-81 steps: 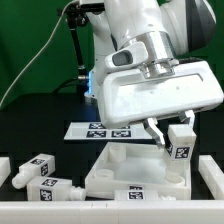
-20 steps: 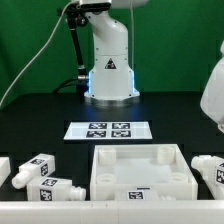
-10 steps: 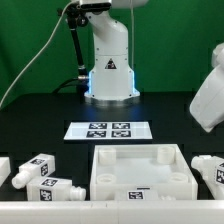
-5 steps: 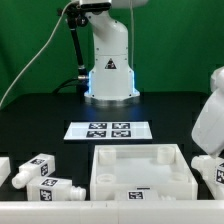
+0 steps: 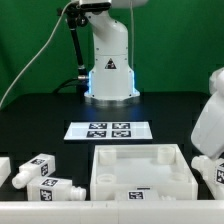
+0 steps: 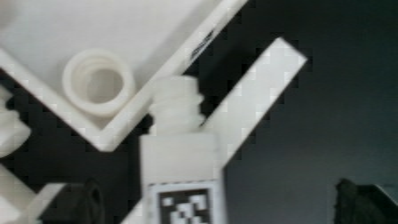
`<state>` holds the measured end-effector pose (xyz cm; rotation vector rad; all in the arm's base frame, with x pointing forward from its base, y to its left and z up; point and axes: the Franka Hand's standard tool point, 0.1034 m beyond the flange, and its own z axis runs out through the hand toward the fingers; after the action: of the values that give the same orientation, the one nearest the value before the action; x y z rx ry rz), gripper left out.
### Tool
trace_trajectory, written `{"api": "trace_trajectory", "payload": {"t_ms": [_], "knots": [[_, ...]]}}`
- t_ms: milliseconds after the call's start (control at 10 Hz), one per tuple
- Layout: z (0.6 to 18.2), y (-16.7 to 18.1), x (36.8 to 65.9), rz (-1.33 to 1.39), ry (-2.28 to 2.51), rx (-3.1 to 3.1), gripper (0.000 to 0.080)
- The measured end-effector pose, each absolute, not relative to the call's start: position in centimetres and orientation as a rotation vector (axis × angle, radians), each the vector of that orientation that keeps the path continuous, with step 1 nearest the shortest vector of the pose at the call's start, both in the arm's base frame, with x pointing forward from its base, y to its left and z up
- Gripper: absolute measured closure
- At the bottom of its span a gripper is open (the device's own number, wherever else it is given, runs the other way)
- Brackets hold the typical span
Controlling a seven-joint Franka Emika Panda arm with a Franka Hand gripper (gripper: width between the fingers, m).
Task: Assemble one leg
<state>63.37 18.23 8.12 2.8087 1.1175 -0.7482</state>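
Although the exterior view cuts the arm's white hand off at the picture's edge, the wrist view shows the gripper (image 6: 214,200) with its jaws spread wide and nothing in their hold. One dark finger shows at one side of that picture, a blurred grey one at the other, and the fingers (image 6: 370,200) stand clear of the leg (image 6: 183,170) on both sides. The leg lies between them over a white bar, lengthwise, its square tag (image 6: 187,206) facing the camera. Its narrower screw end points toward a corner of the white tabletop (image 6: 107,30), close to that corner's round hole (image 6: 98,80). Whether the screw end touches the tabletop's wall cannot be told.

From the exterior view, this leg (image 5: 211,170) sits at the exterior view's right, just beside the tabletop (image 5: 140,172) and directly under the lowered hand. Two other legs (image 5: 38,170) lie close together at the exterior view's left. The marker board (image 5: 110,129) lies beyond the tabletop, in front of the robot base (image 5: 108,60).
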Motion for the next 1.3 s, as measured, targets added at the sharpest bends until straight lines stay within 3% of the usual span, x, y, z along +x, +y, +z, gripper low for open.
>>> {"api": "trace_trajectory", "payload": {"t_ms": [700,1000,1200,1300], "knots": [[4.9,19.1,63.4,-0.681,1.148,2.826,0.015],[4.6,18.8,63.6,-0.671,1.169,2.826,0.0177],[4.7,18.7,63.7,-0.67,1.195,2.82,0.0523],[4.7,18.7,63.7,-0.669,1.195,2.821,0.052]]}}
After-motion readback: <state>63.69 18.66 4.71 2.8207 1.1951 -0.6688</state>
